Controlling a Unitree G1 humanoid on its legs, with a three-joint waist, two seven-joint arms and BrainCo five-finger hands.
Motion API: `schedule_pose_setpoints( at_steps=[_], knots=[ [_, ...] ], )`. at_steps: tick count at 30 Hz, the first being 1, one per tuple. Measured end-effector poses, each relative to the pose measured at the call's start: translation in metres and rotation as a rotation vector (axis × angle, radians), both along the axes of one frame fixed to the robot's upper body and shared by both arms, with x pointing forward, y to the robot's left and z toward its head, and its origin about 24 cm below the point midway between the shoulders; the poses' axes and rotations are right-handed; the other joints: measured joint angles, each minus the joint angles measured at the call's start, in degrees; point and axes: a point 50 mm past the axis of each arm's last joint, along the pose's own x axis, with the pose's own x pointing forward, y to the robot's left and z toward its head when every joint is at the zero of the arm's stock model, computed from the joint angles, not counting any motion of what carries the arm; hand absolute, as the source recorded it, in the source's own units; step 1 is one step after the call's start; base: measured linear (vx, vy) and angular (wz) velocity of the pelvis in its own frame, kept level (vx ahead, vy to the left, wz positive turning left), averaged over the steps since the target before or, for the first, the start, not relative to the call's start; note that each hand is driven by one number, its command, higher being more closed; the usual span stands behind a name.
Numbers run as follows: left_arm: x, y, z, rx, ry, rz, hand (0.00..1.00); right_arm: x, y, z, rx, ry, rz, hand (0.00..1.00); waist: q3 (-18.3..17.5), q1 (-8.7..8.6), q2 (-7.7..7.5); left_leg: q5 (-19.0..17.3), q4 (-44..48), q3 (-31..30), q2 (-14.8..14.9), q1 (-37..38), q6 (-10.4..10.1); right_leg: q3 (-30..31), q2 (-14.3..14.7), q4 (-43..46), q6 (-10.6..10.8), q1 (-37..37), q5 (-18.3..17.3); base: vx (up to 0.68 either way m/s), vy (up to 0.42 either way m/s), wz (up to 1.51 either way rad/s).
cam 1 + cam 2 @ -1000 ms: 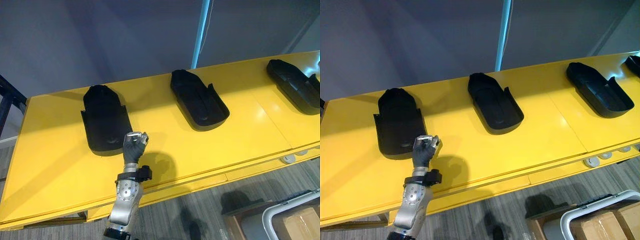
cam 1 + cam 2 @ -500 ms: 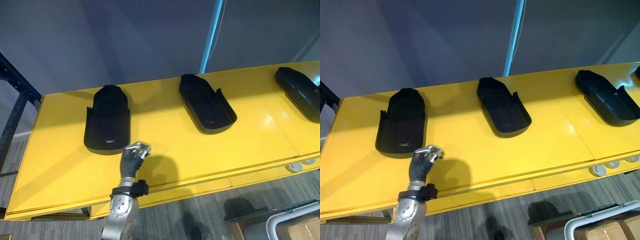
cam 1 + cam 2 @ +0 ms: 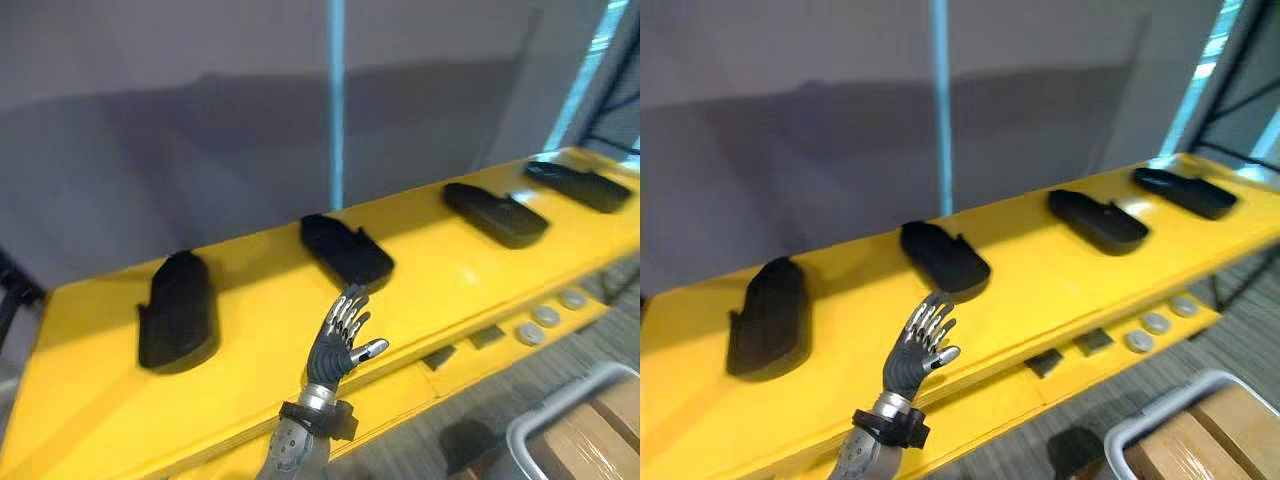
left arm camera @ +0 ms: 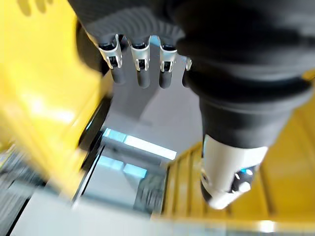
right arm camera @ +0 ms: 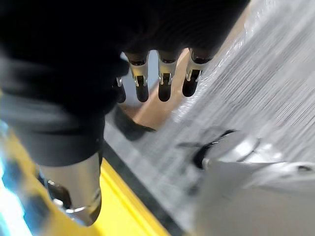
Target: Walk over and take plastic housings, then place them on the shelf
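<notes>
Several black plastic housings lie in a row along the yellow shelf (image 3: 445,285): one at the far left (image 3: 178,312), one in the middle (image 3: 347,252), and others to the right (image 3: 495,214). My left hand (image 3: 335,345) is raised over the shelf's front part, between the left and middle housings. Its fingers are straight and spread, it is open and holds nothing, and it touches no housing. The left wrist view shows the same straight fingers (image 4: 140,71). In the right wrist view my right hand (image 5: 165,81) hangs over the grey floor, open and empty.
A grey wall stands behind the shelf with a light blue vertical pole (image 3: 337,110). Round discs (image 3: 545,317) sit below the shelf's front edge. A white-rimmed bin with a cardboard box (image 3: 590,440) stands on the floor at the lower right.
My left hand's fingers have gone from curled to straight, and it has come away from the leftmost housing. The whole picture has shifted, so the camera has moved.
</notes>
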Motion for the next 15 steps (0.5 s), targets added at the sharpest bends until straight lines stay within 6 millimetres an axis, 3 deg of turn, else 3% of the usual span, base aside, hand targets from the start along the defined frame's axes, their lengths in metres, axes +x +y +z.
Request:
schedule_pose_setpoints(
  at_steps=[2,4,5,6,7,8,9,11,13,14,15],
  knots=[
    [0.000,-0.001,-0.003,0.020,0.011,0.009,0.00,-0.002,0.003,0.001,0.014,-0.024,-0.033,0.00,-0.2,-0.97,-0.82,-3.0,0.1,-0.4,-2.4,0.9,2.3,3.3,0.1,2.0,0.7,-2.1,-0.3,-0.20,0.273,-0.90],
    [0.003,0.003,-0.006,0.051,0.013,0.045,0.00,-0.012,0.005,0.002,0.036,-0.047,-0.106,0.00,-0.2,-0.93,-2.02,-7.1,-2.6,4.1,-4.4,2.7,5.7,9.0,-0.5,0.0,2.3,-3.4,2.0,-0.27,0.319,-1.09],
    [0.004,0.005,-0.006,0.059,0.011,0.059,0.00,-0.013,0.007,0.002,0.046,-0.051,-0.124,0.00,0.0,-0.84,-2.64,-7.7,-2.8,5.9,-5.1,2.8,6.5,11.0,-0.9,-1.8,1.0,-3.4,3.3,-0.32,0.347,-1.60],
    [0.005,0.009,-0.008,0.065,0.022,0.084,0.00,-0.016,0.010,0.000,0.067,-0.050,-0.160,0.00,0.2,-0.92,-3.88,-7.0,-3.2,10.3,-6.1,3.0,7.8,12.4,-2.1,-6.9,-4.8,-3.2,8.4,-0.35,0.352,-2.04],
    [0.007,0.012,-0.009,0.073,0.023,0.105,0.00,-0.019,0.011,-0.001,0.073,-0.047,-0.178,0.00,0.0,-0.81,-4.25,-5.8,-4.5,15.5,-5.4,3.0,9.3,7.0,-3.0,-15.0,-10.7,-3.1,20.4,-0.36,0.329,-2.29],
    [0.008,0.015,-0.008,0.076,0.018,0.121,0.00,-0.016,0.011,0.000,0.075,-0.054,-0.186,0.00,0.2,-0.27,-3.82,-4.8,-5.6,19.3,-4.5,3.2,9.5,0.9,-2.6,-14.7,-11.4,-4.0,21.5,-0.41,0.286,-2.57],
    [0.012,0.018,-0.008,0.077,0.017,0.138,0.00,-0.021,0.014,-0.002,0.082,-0.040,-0.196,0.00,0.0,0.51,-5.31,-2.8,-8.3,25.3,-4.4,3.8,9.7,-12.5,-2.7,-7.0,-8.7,-6.7,17.1,-0.32,0.168,-2.32],
    [0.018,0.018,-0.004,0.079,0.001,0.144,0.00,-0.030,0.015,-0.004,0.084,-0.011,-0.203,0.00,0.6,0.35,-5.58,-0.2,-11.3,32.4,-2.6,4.7,9.6,-24.4,-2.9,2.2,-9.2,-7.0,9.0,-0.27,0.084,-2.03],
    [0.021,0.018,-0.001,0.080,-0.010,0.145,0.00,-0.037,0.016,-0.006,0.085,0.016,-0.208,0.00,0.9,0.36,-5.73,0.8,-12.2,35.9,-1.4,5.2,9.2,-26.6,-3.5,9.3,-8.9,-6.7,2.6,-0.15,-0.042,-1.20],
    [0.021,0.019,-0.003,0.082,0.001,0.154,0.00,-0.043,0.016,-0.008,0.084,0.043,-0.210,0.00,0.8,0.47,-5.79,1.3,-13.3,38.9,-0.5,7.0,8.4,-28.8,-5.4,14.9,-7.7,-4.7,-2.9,-0.07,-0.082,-0.92],
    [0.021,0.019,-0.004,0.084,0.008,0.158,0.00,-0.044,0.016,-0.009,0.084,0.049,-0.210,0.00,0.7,0.47,-5.74,1.5,-13.6,39.9,-0.2,7.6,8.1,-29.8,-6.5,16.5,-7.1,-3.5,-4.6,-0.04,-0.148,-0.98]
  ],
)
